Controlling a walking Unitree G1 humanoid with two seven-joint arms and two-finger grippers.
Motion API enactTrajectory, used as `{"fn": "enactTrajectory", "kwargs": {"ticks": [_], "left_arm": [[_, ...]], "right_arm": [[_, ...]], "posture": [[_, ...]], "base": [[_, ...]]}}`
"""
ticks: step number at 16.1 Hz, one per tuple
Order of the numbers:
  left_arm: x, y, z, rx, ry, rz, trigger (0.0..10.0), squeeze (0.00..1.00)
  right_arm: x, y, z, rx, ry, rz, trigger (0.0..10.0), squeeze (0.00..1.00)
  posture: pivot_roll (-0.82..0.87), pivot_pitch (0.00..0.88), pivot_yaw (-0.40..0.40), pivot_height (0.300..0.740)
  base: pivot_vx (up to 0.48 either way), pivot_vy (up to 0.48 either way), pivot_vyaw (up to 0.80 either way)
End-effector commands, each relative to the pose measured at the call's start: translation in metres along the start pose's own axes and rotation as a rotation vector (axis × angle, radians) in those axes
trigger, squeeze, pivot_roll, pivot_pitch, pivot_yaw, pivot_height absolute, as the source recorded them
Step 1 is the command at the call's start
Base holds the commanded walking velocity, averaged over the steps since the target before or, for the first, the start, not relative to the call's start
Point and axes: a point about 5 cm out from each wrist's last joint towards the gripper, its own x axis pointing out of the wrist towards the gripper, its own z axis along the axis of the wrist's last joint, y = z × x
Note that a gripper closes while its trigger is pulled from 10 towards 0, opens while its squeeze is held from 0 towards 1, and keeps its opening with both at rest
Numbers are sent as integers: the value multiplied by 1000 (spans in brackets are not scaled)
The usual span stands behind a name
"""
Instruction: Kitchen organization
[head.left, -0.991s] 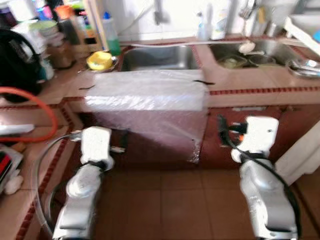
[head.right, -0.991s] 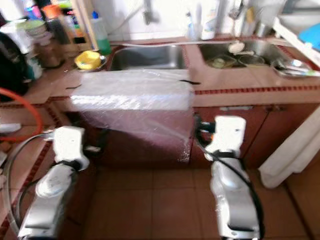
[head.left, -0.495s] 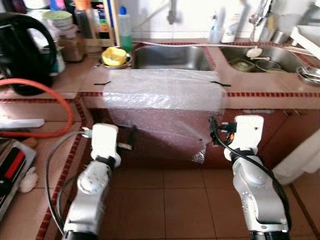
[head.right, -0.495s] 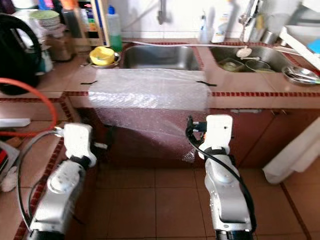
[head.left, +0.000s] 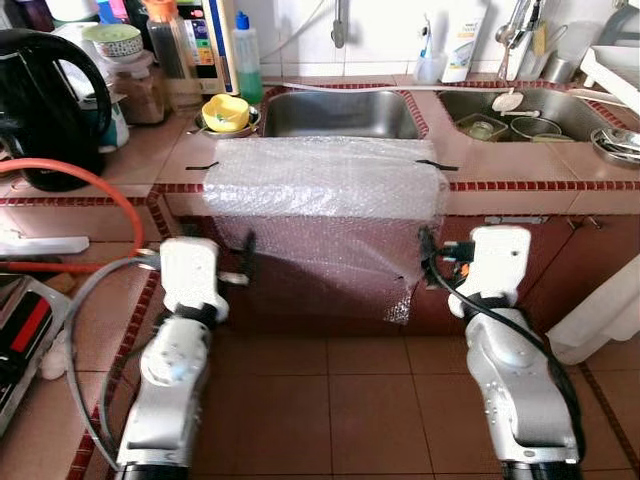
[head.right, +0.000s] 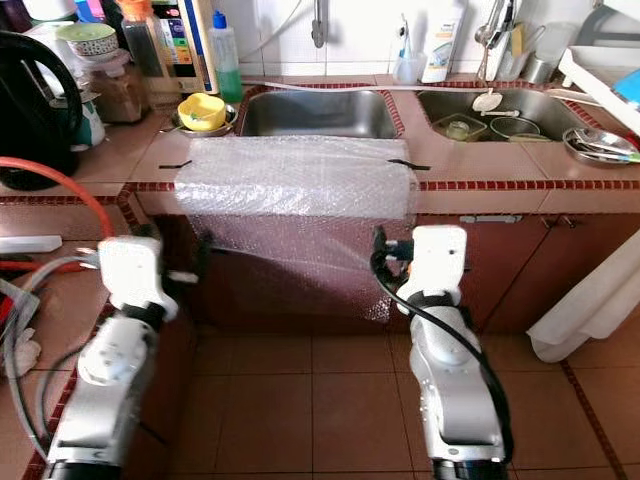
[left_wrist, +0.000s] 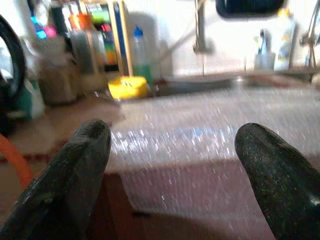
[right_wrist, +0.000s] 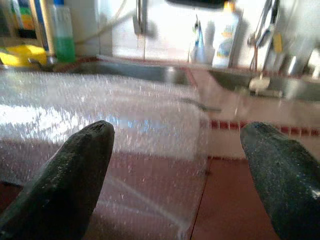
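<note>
Terracotta tile underfoot (head.left: 360, 400), same reddish tile on the L-shaped counter (head.left: 520, 165) with its dotted red border strip. Steel sink (head.left: 340, 112) sunk in the middle, second basin (head.left: 520, 115) to its right crowded with bowls and a ladle. Sheet of bubble wrap (head.left: 325, 185) taped flat on the counter edge in front of the sink, draped down over the cupboard front. Black kettle (head.left: 45, 100) at far left beside jars and bottles, orange hose (head.left: 90, 180) looping across the side counter, green-filled bottle (head.left: 246, 60) and yellow bowl (head.left: 228, 112) just left of the sink. Left gripper (left_wrist: 172, 150) and right gripper (right_wrist: 175, 155) both raised before the hanging wrap, not touching it, fingers spread wide with nothing between. Sharper and steadier than a second ago, framing shifted so counter sits further right; left arm drawn a little further left of the wrap's edge than half a second back.
</note>
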Motion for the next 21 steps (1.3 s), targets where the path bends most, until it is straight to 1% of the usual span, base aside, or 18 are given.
{"fn": "enactTrajectory", "kwargs": {"ticks": [1,4,8,10,12,13,17,21], "left_arm": [[1,4,10,10,-36,-1,10000,0],[1,4,9,-6,-30,16,10000,0],[3,-1,9,-32,-29,-10,10000,0],[5,-1,11,-29,-36,-16,10000,0],[7,1,11,-35,-35,-4,10000,0],[8,0,10,-37,-34,-7,10000,0],[7,-4,8,-47,-25,-15,10000,0],[6,-4,7,-47,-18,-17,10000,0]], "right_arm": [[0,2,13,-19,-67,28,10000,0],[2,3,18,-29,-93,28,10000,0],[3,3,22,-39,-109,29,10000,0],[2,1,22,-45,-108,24,10000,0],[1,1,21,-49,-108,27,10000,0],[1,2,22,-52,-111,29,10000,0],[3,1,23,-58,-113,30,10000,0],[2,4,22,-57,-111,39,10000,0]], "posture": [[-19,0,39,740],[-25,0,40,740],[-38,0,45,740],[-39,0,43,740],[-45,0,43,740],[-45,0,43,740],[-47,0,38,740],[-44,0,38,740]], "base": [[0,0,0],[320,0,0],[411,0,0],[458,0,0],[458,0,0],[458,0,0],[458,0,0],[432,0,0]]}}
